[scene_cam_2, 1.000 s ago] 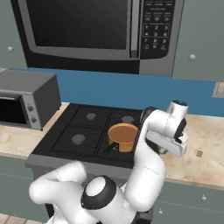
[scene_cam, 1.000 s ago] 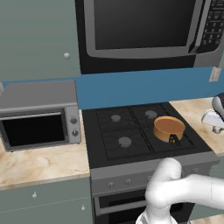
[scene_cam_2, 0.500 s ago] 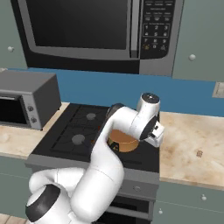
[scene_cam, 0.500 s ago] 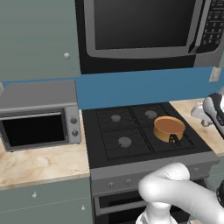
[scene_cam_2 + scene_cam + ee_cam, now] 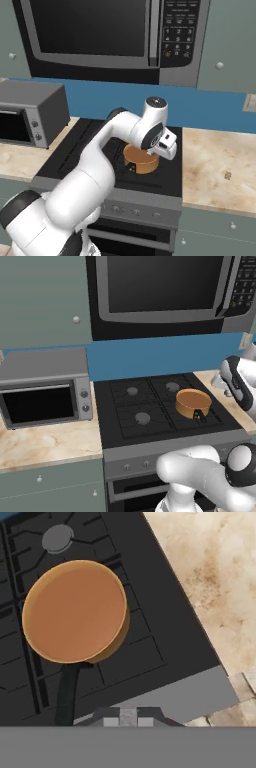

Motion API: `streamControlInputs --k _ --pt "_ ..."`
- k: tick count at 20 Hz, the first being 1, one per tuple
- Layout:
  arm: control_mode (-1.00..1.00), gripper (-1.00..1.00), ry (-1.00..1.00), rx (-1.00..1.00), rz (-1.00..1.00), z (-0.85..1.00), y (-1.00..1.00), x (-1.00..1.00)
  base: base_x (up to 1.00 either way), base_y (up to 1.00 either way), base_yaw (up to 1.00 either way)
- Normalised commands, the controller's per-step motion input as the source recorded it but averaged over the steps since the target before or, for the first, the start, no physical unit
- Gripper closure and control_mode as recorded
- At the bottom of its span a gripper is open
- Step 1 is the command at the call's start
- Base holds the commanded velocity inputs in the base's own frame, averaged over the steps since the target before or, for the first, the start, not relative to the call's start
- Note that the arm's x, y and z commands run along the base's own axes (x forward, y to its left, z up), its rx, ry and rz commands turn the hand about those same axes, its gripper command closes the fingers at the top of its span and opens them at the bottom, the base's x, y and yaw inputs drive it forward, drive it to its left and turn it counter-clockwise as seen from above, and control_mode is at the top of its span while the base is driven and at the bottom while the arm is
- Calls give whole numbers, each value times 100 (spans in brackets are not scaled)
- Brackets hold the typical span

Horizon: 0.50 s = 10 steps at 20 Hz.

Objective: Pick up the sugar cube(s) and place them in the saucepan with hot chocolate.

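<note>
The saucepan with hot chocolate [image 5: 75, 609] is a round orange-copper pan with a flat brown top and a short dark handle [image 5: 65, 692]. It stands on the stove's front right burner [image 5: 193, 402] [image 5: 141, 161]. My gripper [image 5: 128, 717] hovers above the stove's front right edge, to the right of the pan's handle and just off the pan. Its jaws are shut on a small pale sugar cube [image 5: 128, 716]. In the right base view the gripper [image 5: 165, 147] hangs just above the pan's right rim. In the left base view the gripper [image 5: 219, 380] is at the far right.
The black stove top [image 5: 150, 637] meets a beige marble counter [image 5: 220, 155] on its right, where a small tan speck [image 5: 227, 175] lies, too small to make out. A toaster oven [image 5: 42, 391] stands left of the stove, and a microwave [image 5: 160, 286] hangs above it.
My arm has swung left from over the right counter to the stove, bringing the shut gripper close beside the saucepan. The pan has not moved.
</note>
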Motion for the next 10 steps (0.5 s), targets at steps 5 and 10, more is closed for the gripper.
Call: streamControlInputs --k 5,10 --pt "-100 100 9 0 11 -12 0 4 0 0 0" --pt "-100 100 6 0 9 -1 20 32 0 0 0"
